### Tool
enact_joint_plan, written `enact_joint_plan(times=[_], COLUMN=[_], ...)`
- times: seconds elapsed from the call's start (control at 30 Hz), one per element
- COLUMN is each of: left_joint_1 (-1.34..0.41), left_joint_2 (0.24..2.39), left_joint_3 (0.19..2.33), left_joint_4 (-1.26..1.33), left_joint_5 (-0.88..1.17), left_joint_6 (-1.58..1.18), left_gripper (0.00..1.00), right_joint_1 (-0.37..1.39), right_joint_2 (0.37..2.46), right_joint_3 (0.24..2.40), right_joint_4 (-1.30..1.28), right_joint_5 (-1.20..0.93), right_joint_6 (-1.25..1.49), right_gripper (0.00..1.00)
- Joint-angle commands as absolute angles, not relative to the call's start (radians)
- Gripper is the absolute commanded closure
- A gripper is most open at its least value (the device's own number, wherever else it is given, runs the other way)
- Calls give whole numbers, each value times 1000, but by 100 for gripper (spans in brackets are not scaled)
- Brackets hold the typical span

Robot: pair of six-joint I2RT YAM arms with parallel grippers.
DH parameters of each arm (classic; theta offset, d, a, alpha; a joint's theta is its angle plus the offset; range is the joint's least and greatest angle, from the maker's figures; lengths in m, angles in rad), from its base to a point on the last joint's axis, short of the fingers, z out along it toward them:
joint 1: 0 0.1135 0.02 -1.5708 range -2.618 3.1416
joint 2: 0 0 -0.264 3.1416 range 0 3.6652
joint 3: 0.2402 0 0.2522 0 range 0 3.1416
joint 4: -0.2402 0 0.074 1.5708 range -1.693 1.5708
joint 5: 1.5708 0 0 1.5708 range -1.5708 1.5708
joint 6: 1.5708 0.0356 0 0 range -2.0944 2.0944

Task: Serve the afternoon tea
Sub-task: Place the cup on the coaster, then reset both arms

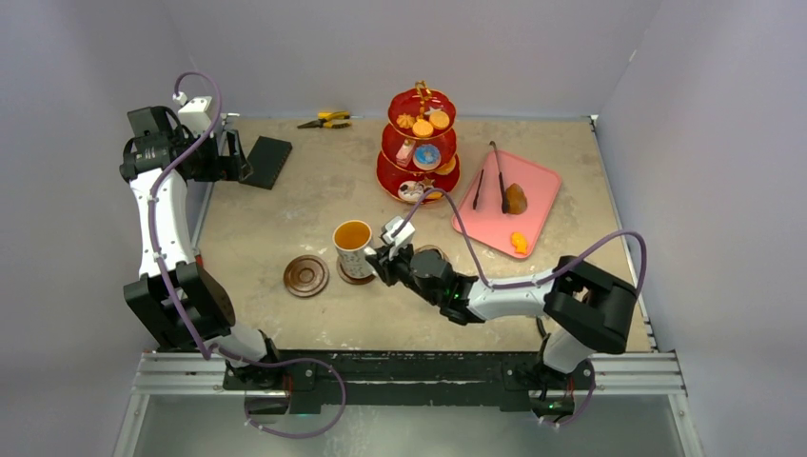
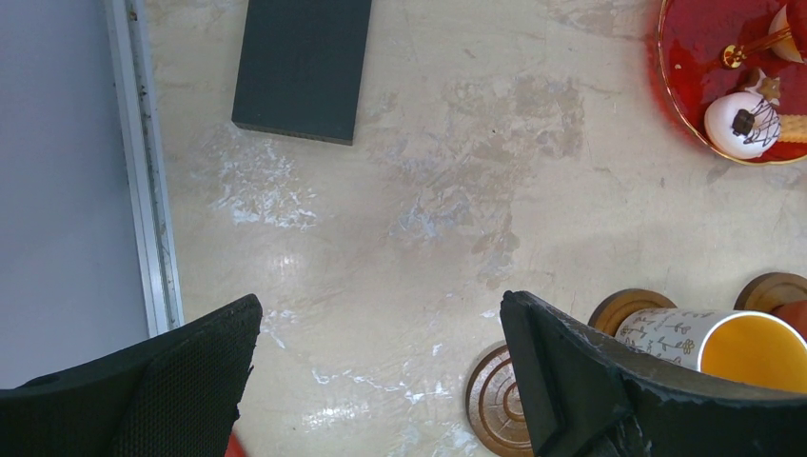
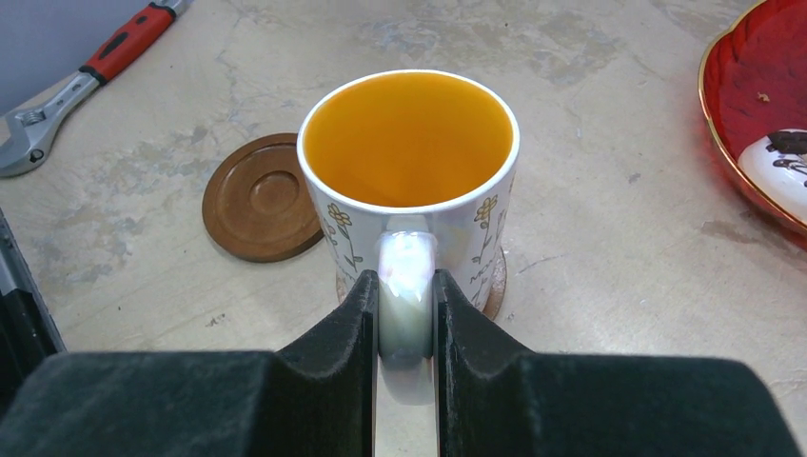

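A white flowered mug (image 3: 409, 162) with an amber inside stands on a brown saucer (image 3: 497, 282) near the table's middle (image 1: 352, 244). My right gripper (image 3: 406, 282) is shut on the mug's handle, one finger on each side. It reaches the mug from the right (image 1: 377, 257). A second saucer (image 1: 305, 276) lies bare to the mug's left. The red three-tier stand (image 1: 420, 143) with pastries is at the back. My left gripper (image 2: 381, 305) hangs open and holds nothing, high at the far left (image 1: 238, 162).
A pink tray (image 1: 538, 181) right of the stand holds black tongs (image 1: 501, 177) and two pastries. A black slab (image 1: 266, 160) lies under the left gripper, with yellow pliers (image 1: 325, 119) behind it. A red-handled wrench (image 3: 90, 81) lies beyond the saucers. Another saucer (image 2: 776, 288) sits past the mug.
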State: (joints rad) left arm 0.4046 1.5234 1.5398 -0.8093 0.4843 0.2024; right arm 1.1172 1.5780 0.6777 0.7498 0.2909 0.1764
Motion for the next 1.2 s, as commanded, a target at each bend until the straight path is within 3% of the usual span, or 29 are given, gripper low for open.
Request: enact_joint_plan(times=[0.0,0.47,0.53,0.63,0.77,0.83,0.87,1.03,1.17], left_joint_1=[412,412,413,412,412,412,412,413,394], left_joint_2=[1487,1493,1493,1491,1491,1492,1491,1488,1499], left_joint_3=[1532,1533,1534,1533,1527,1522,1517,1457,1344], left_joint_4=[-801,-800,-802,-806,-808,-806,-804,-747,-637], left_joint_5=[503,513,516,521,524,527,529,565,615], left_joint_6=[209,210,210,210,210,208,210,186,167], left_gripper=[3,3,3,3,3,3,3,3,1], right_joint_1=[1130,1175,1175,1175,1175,1175,1175,1129,928], right_joint_2=[1606,1646,1648,1647,1621,1588,1566,1401,1207], right_joint_3=[667,616,615,619,632,646,653,673,621], right_joint_4=[974,988,985,979,948,906,865,728,613], right_joint_5=[291,380,379,387,413,421,412,447,379], right_joint_6=[195,157,156,160,166,173,187,228,325], right_gripper=[100,98,85,57,31,8,2,1,1])
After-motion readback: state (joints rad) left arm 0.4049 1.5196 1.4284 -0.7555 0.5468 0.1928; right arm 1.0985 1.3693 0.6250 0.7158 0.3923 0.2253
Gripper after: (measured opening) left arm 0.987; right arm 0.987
